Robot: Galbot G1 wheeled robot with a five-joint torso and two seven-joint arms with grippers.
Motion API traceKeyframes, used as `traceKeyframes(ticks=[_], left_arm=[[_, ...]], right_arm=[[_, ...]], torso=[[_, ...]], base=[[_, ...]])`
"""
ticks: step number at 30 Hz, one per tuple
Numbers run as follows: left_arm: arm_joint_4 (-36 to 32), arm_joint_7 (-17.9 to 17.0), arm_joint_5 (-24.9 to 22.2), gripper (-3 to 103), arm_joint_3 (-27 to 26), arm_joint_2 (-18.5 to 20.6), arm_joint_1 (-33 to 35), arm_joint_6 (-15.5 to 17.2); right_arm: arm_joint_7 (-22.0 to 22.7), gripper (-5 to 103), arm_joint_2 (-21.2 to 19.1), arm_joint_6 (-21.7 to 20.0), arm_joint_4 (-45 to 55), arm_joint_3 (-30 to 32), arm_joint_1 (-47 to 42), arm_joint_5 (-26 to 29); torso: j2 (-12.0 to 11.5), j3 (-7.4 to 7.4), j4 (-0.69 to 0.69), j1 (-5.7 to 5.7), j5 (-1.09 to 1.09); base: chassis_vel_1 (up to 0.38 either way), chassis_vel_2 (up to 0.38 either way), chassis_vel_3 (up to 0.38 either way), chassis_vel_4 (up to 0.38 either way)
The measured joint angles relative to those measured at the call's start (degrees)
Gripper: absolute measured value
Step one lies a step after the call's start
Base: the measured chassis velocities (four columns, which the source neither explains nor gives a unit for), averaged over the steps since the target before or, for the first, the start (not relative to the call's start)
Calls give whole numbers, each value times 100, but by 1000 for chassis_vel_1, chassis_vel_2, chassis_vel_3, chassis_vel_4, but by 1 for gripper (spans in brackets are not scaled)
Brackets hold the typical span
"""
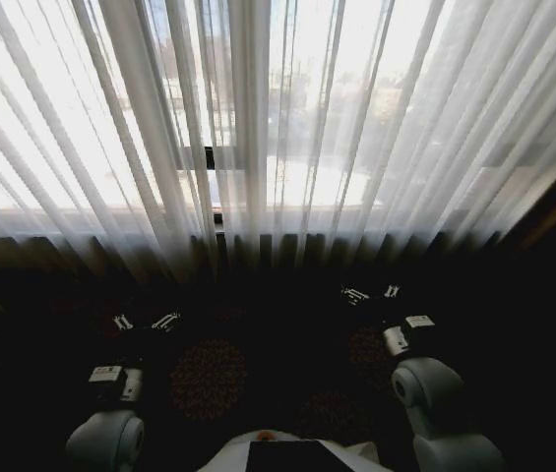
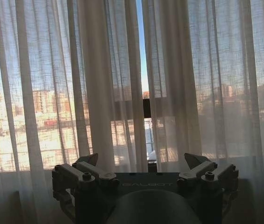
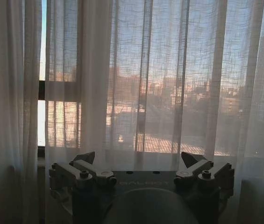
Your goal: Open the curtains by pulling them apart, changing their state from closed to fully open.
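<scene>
Both claws, left (image 1: 146,322) and right (image 1: 372,292), spread before drawn curtains (image 1: 258,128) whose pleats hang vertically.

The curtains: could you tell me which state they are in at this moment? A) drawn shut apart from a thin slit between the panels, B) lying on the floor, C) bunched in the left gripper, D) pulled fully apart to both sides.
A: the curtains hang across the window, with a thin slit between the panels; the left gripper and right gripper are open, short of the fabric.
</scene>
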Motion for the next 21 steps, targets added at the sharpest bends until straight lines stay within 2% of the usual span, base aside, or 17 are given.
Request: traceKeyframes(ticks=[7, 14, 21], left_arm=[[59, 2, 59, 100, 52, -37, 73, -192], [85, 6, 77, 100, 71, -45, 77, -244], [144, 15, 95, 100, 111, -57, 68, -306]], right_arm=[[0, 100, 20, 30, 3, 3, -45, -15], [-7, 100, 39, 48, 3, 3, -74, -21], [-98, 100, 51, 269, -90, 2, -70, -33]], torso=[[0, 0, 0, 0, 0], [0, 0, 0, 0, 0], [0, 0, 0, 0, 0]], base=[[0, 0, 0, 0], [0, 0, 0, 0], [0, 0, 0, 0]])
